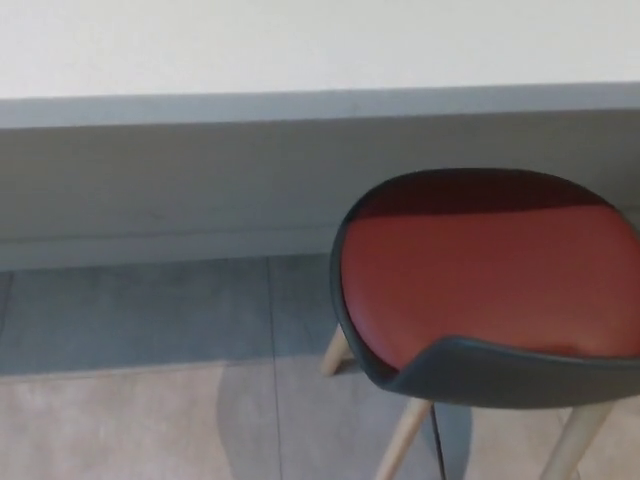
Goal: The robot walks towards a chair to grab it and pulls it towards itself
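Note:
A chair (480, 280) with a red seat cushion, a dark grey shell and pale wooden legs (400, 445) stands at the lower right of the head view. Its low backrest rim (510, 370) faces me, nearest the bottom edge. The far edge of the seat lies in shadow under a white counter. The right side of the chair is cut off by the picture edge. Neither of my hands shows anywhere in the picture.
A white counter top (300, 45) with a grey front edge (200, 108) runs across the top, a grey wall panel (160, 190) below it. Beige and grey floor tiles (120, 420) spread to the left of the chair.

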Motion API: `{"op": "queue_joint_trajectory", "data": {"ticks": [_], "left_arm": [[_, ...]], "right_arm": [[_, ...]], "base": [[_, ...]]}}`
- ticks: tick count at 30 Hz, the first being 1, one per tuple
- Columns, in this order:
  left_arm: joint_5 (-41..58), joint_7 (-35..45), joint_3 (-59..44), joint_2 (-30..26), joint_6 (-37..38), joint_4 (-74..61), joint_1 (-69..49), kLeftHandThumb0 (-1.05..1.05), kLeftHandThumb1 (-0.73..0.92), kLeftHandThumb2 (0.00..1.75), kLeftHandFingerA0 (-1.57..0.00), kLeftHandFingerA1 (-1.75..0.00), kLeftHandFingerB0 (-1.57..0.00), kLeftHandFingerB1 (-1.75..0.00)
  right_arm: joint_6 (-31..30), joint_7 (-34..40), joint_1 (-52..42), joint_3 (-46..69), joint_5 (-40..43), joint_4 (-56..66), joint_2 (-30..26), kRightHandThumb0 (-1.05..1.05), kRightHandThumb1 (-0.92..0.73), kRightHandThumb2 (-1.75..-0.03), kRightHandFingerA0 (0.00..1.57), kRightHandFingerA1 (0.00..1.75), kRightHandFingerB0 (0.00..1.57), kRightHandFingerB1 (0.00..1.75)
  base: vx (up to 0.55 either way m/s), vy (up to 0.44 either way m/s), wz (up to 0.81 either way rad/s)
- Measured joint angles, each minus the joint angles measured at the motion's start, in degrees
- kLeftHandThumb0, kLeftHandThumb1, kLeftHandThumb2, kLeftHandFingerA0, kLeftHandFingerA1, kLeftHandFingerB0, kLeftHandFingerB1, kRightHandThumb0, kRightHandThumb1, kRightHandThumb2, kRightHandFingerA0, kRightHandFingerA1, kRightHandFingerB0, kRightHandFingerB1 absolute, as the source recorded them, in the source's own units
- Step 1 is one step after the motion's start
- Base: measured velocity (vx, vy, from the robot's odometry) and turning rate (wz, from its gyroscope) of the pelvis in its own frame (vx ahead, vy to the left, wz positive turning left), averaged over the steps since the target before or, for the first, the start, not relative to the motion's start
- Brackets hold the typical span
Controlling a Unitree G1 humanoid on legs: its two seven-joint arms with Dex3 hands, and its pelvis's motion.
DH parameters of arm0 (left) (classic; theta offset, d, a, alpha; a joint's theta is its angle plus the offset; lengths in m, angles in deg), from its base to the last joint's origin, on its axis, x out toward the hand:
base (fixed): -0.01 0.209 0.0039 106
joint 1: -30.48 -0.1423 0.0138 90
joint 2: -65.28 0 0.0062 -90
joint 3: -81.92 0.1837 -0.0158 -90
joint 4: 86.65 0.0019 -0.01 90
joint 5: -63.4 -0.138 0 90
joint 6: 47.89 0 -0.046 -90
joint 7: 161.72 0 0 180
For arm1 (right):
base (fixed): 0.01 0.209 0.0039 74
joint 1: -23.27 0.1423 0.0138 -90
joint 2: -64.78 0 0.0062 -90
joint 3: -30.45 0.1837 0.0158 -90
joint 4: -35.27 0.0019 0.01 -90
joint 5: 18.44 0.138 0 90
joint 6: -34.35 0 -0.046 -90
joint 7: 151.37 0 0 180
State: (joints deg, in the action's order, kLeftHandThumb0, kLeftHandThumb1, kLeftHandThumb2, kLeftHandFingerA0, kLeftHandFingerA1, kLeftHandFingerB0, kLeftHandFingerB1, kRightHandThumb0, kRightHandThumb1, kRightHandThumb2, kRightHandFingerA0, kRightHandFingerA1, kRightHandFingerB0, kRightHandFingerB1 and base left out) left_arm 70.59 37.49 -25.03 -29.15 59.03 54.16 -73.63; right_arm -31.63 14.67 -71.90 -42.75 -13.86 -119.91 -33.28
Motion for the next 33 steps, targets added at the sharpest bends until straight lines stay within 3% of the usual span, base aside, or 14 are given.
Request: {"op": "queue_joint_trajectory", "data": {"ticks": [2,3,6,9,10,11,13,14,15,24,26,27,29,33], "left_arm": [[0.0,0.0,0.4,0.1,0.0,-2.2,-0.4,-0.77,0.43,0.82,-0.22,-0.46,-0.17,-0.41],[-0.1,0.0,0.6,0.1,0.0,-3.6,-0.6,-0.77,0.42,0.82,-0.22,-0.48,-0.18,-0.41],[-0.1,-0.2,1.3,0.9,0.0,-7.1,-0.9,-0.79,0.52,0.57,-0.25,-0.44,-0.22,-0.33],[-0.3,-0.2,3.1,2.0,0.0,-11.5,-0.8,-0.76,0.41,0.81,-0.20,-0.50,-0.17,-0.42],[-0.3,-0.2,3.7,2.2,0.0,-12.6,-0.8,-0.75,0.51,0.56,-0.23,-0.42,-0.21,-0.32],[-0.4,-0.2,4.4,2.3,0.0,-13.8,-0.8,-0.77,0.51,0.56,-0.22,-0.41,-0.19,-0.32],[-0.7,-0.2,5.4,2.3,0.0,-15.4,-0.7,-0.78,0.51,0.56,-0.23,-0.42,-0.20,-0.33],[-0.9,-0.2,5.8,2.3,0.0,-16.0,-0.6,-0.76,0.41,0.81,-0.18,-0.51,-0.14,-0.43],[-1.3,-0.3,6.6,2.4,0.0,-17.0,-0.3,-0.76,0.50,0.56,-0.22,-0.45,-0.19,-0.33],[-2.6,-0.7,9.0,2.6,-0.5,-23.1,1.0,-0.74,0.40,0.80,-0.17,-0.51,-0.13,-0.43],[-2.6,-0.8,9.0,2.5,-0.7,-23.5,0.9,-0.74,0.50,0.56,-0.20,-0.48,-0.17,-0.36],[-2.7,-0.9,9.0,2.4,-0.8,-23.6,0.9,-0.72,0.40,0.80,-0.17,-0.53,-0.13,-0.45],[-2.6,-1.0,8.9,2.3,-1.0,-23.5,0.8,-0.72,0.40,0.80,-0.17,-0.52,-0.12,-0.44],[-2.7,-1.1,8.8,2.3,-1.2,-23.0,0.7,-0.72,0.40,0.80,-0.17,-0.52,-0.12,-0.44]], "right_arm": [[0.0,0.1,0.3,-0.1,0.0,-0.1,0.0,-0.72,-0.46,-0.85,0.11,0.42,0.00,0.20],[0.0,0.1,0.3,-0.2,-0.1,-0.1,0.0,-0.75,-0.60,-0.58,0.18,0.32,0.00,0.21],[0.0,0.2,0.7,-0.6,-0.3,-0.7,-0.4,-0.74,-0.58,-0.59,0.18,0.33,0.00,0.20],[0.0,0.3,1.3,-0.6,-0.3,-0.6,-1.8,-0.72,-0.57,-0.59,0.18,0.32,0.00,0.22],[0.0,0.3,1.4,-0.6,-0.3,-0.6,-1.9,-0.71,-0.58,-0.58,0.18,0.33,0.00,0.22],[0.0,0.3,1.7,-0.7,-0.4,-0.7,-2.2,-0.75,-0.46,-0.86,0.10,0.45,0.00,0.21],[0.0,0.3,2.3,-1.2,-0.6,-0.7,-2.6,-0.71,-0.59,-0.59,0.19,0.34,0.01,0.23],[0.0,0.4,2.7,-1.4,-0.7,-0.7,-2.8,-0.74,-0.48,-0.87,0.13,0.47,0.00,0.23],[-0.1,0.4,3.1,-1.6,-0.8,-0.4,-3.1,-0.69,-0.61,-0.59,0.20,0.34,0.00,0.27],[-0.5,-0.2,3.6,-1.8,-0.9,2.2,-3.7,-0.72,-0.47,-0.87,0.16,0.49,0.00,0.24],[-0.6,-0.1,2.9,-1.8,-0.9,3.3,-4.3,-0.73,-0.48,-0.87,0.15,0.48,0.00,0.25],[-0.6,-0.1,2.6,-1.8,-0.9,3.6,-4.6,-0.74,-0.47,-0.85,0.14,0.46,0.01,0.26],[-0.7,0.0,2.5,-1.9,-1.0,3.1,-4.9,-0.71,-0.61,-0.59,0.21,0.34,0.01,0.23],[-1.0,0.0,2.6,-1.9,-1.0,2.5,-5.4,-0.71,-0.61,-0.59,0.21,0.34,0.01,0.23]], "base": [[0.08,-0.110,0.04],[0.08,-0.148,0.03],[0.02,-0.093,-0.13],[-0.02,-0.046,-0.05],[0.01,-0.046,-0.13],[0.03,-0.011,-0.09],[-0.04,0.043,-0.15],[-0.06,0.071,-0.10],[0.00,0.000,0.00],[-0.07,0.158,0.08],[-0.02,0.003,0.04],[-0.03,-0.017,0.08],[0.00,0.000,0.00],[0.00,0.000,0.00]]}}
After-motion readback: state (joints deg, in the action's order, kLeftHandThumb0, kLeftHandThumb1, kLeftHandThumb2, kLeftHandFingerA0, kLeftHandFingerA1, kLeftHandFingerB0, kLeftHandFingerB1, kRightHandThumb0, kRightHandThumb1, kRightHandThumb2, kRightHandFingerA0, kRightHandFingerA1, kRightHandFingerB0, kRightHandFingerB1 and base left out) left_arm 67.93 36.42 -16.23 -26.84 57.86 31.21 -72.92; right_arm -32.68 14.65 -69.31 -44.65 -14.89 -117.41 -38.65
